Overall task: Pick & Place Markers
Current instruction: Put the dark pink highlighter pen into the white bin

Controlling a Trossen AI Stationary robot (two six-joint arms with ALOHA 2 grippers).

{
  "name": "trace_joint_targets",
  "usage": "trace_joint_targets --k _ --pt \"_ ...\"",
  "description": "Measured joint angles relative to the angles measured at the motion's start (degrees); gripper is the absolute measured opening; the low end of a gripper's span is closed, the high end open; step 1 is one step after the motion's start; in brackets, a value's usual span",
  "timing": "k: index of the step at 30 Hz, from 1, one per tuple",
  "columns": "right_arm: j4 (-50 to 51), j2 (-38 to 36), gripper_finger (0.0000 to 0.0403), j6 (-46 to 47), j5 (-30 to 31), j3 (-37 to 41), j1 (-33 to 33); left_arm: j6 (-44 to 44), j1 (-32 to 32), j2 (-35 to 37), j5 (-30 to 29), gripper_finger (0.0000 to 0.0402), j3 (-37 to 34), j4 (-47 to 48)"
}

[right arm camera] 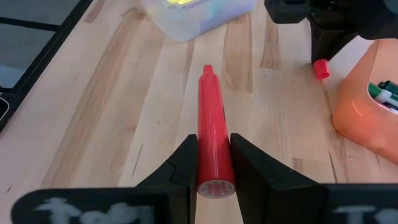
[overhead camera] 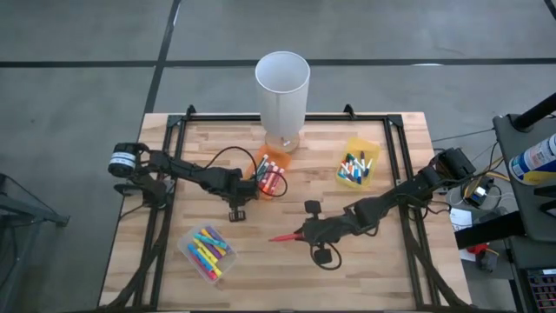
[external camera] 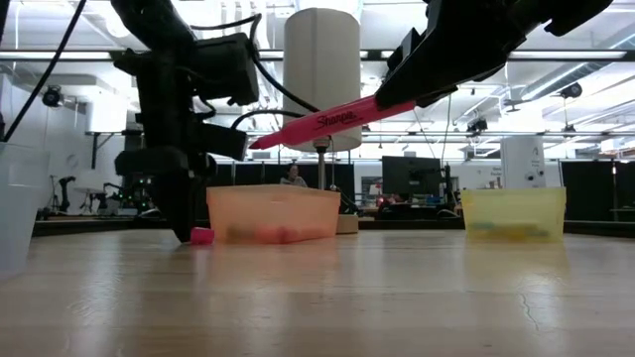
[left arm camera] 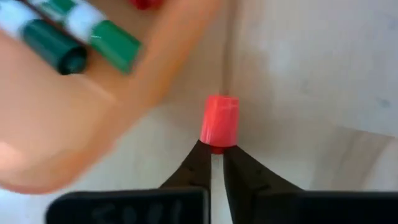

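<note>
Item: red cap (left arm camera: 219, 121), probably nipped in my left gripper (left arm camera: 216, 149) beside orange bin (overhead camera: 271, 178). Right gripper (right arm camera: 214, 165) clamps uncapped red marker (right arm camera: 211, 124); align squarely before pressing together.

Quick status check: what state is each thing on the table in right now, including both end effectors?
Left end effector: shut on small red marker cap beside translucent orange plastic bin.
Right end effector: shut on uncapped pinkish-red marker pen, held above the wooden table.
Orange bin: upright, markers inside.
Translucent yellow plastic bin: upright, markers inside.
Clear plastic bin: upright, markers inside.
Tall white cylinder: upright.
</note>
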State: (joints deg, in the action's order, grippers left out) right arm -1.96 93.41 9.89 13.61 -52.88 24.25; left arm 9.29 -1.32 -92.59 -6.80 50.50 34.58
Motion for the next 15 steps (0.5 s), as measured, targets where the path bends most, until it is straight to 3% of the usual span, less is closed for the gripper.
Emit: trace_joint_targets --k 9,15 --pt "0.02 0.0 0.0065 -0.02 0.0 0.02 0.0 0.71 -2.75 0.34 2.0 0.0009 2.02 0.41" --pt "0.04 0.0 0.0065 -0.19 0.58 0.02 0.0 3.02 -5.89 0.76 2.28 0.0008 6.29 6.2"
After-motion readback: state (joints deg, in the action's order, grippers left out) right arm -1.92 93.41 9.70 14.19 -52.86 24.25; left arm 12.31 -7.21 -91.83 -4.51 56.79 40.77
